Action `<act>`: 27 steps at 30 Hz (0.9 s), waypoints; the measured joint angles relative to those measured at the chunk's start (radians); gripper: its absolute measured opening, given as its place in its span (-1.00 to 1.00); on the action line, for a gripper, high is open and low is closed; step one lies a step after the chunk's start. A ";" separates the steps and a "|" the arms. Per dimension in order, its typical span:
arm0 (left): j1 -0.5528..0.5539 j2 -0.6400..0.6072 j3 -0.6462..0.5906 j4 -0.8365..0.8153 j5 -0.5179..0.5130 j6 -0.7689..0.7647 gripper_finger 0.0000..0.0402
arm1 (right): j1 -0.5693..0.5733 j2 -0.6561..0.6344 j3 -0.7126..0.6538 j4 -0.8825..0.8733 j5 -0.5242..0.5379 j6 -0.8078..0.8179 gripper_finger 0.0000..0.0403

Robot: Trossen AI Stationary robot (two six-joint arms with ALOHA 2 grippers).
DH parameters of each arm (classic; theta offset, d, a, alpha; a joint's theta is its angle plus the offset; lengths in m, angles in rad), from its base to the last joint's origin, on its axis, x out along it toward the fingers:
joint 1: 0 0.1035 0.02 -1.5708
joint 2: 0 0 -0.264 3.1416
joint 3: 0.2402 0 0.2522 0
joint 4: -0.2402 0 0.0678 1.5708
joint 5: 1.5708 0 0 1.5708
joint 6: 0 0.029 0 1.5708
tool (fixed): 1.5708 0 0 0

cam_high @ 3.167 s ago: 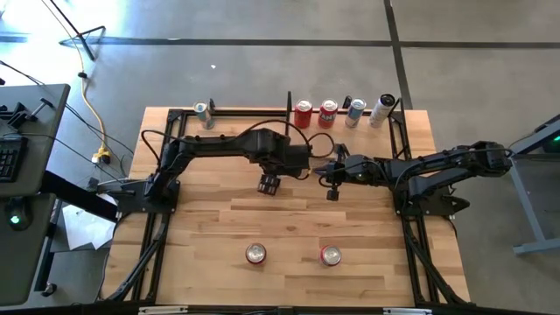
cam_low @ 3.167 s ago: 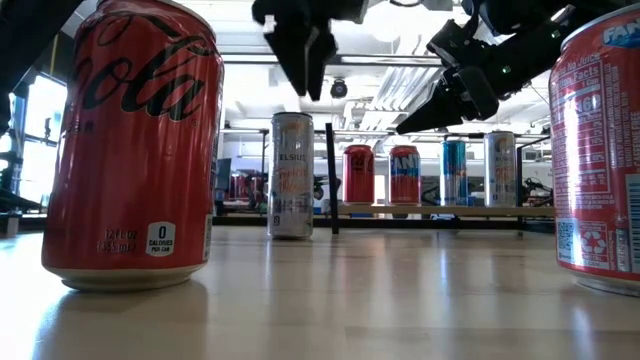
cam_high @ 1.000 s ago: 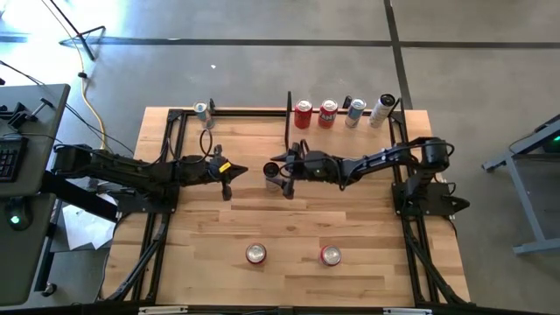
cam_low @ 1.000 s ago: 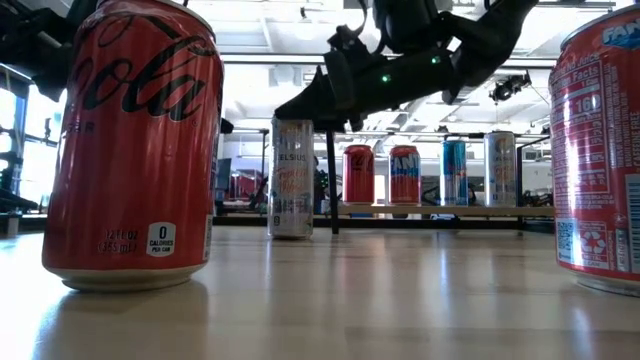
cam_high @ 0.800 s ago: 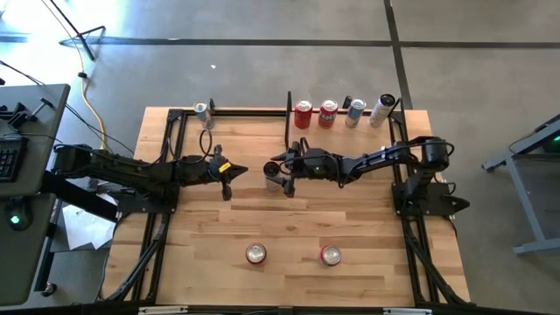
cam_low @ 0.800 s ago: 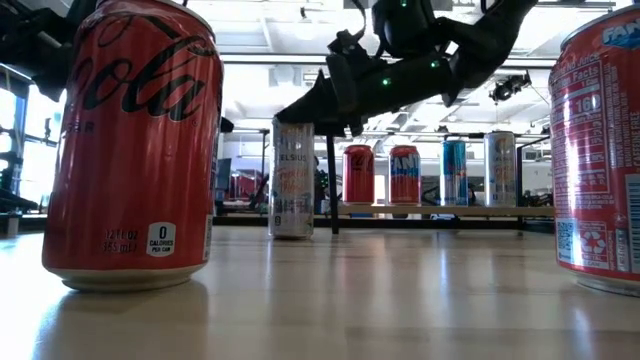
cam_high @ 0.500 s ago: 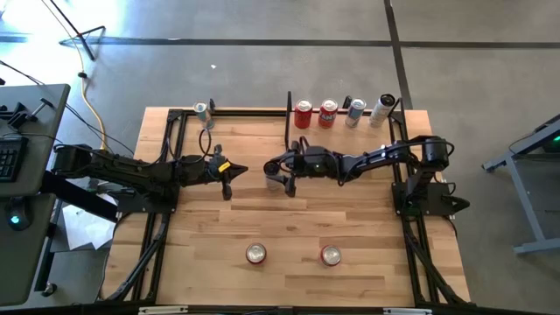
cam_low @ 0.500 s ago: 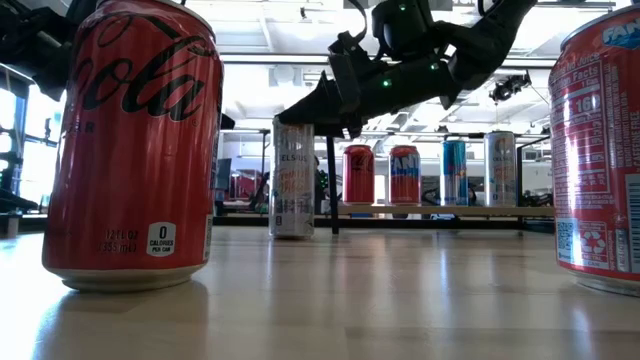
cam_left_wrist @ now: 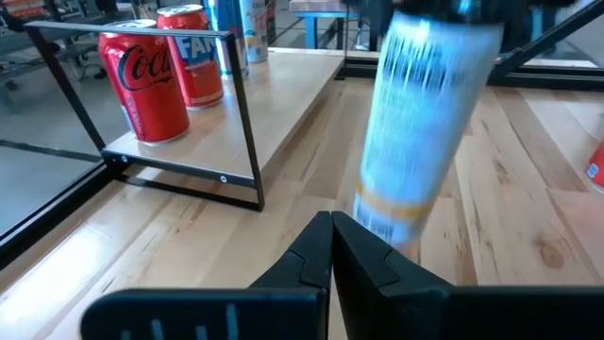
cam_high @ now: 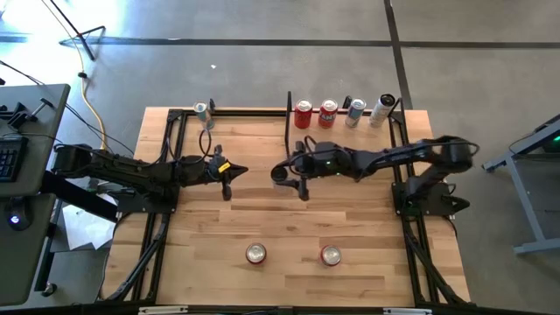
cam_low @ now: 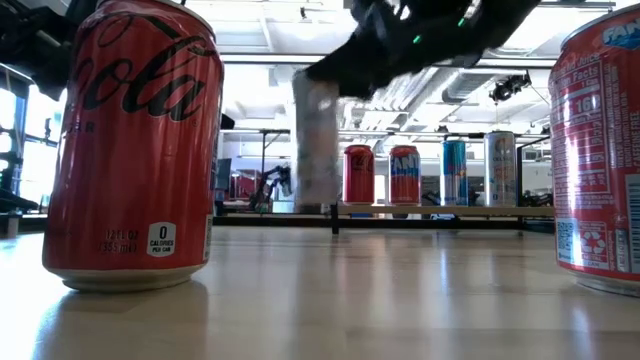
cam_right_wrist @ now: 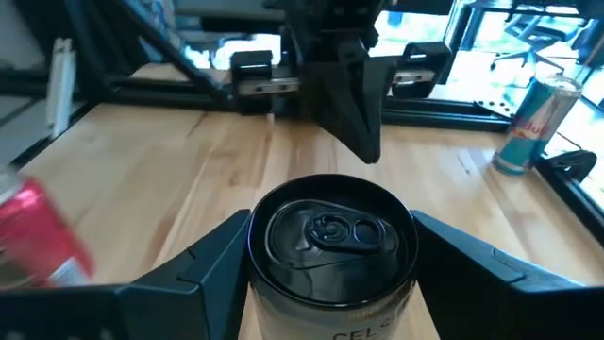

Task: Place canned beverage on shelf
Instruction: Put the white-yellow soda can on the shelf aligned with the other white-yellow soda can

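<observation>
Red cans stand nearest the table's front edge: a cola can (cam_low: 135, 145) and a Fanta can (cam_low: 600, 150), well apart from each other on the light wood table (cam_high: 289, 227). Farther in, near the table's middle, the right gripper (cam_high: 282, 173) clamps a tall pale Celsius can (cam_right_wrist: 330, 247), one finger on each side of its dark top; in the low view the can (cam_low: 317, 140) hangs upright, its base clear of the table, just in front of the black divider panel (cam_left_wrist: 179, 104). The left gripper (cam_high: 234, 170) waits close by, its fingers (cam_left_wrist: 311, 255) pressed together and pointing at the held can. Beyond, the shelf (cam_low: 440, 211) carries four cans in a row: two red, one blue, one silver. A teal can (cam_high: 203, 111) stands alone at the far left corner.
</observation>
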State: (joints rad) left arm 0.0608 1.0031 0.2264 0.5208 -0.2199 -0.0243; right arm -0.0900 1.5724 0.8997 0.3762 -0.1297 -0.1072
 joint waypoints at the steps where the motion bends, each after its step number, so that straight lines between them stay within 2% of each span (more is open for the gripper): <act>1: -0.004 0.000 0.000 0.000 0.000 0.001 -1.00 | 0.005 -0.036 0.000 -0.045 0.001 -0.010 0.18; 7: -0.024 0.000 0.000 0.000 0.000 0.002 -1.00 | 0.020 -0.294 0.000 -0.335 0.025 -0.091 0.18; 13: -0.030 0.000 0.000 0.000 0.000 0.009 -1.00 | -0.034 -0.570 0.001 -0.646 0.154 -0.135 0.18; 20: -0.030 0.000 0.000 0.000 0.000 0.013 -1.00 | -0.166 -0.844 0.001 -0.935 0.131 -0.210 0.18; 27: -0.030 0.000 0.000 0.001 0.000 0.015 -1.00 | -0.365 -0.999 0.001 -1.073 0.124 -0.258 0.18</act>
State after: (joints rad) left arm 0.0307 1.0031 0.2263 0.5217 -0.2199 -0.0092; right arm -0.4548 0.5737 0.9005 -0.6965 -0.0055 -0.3655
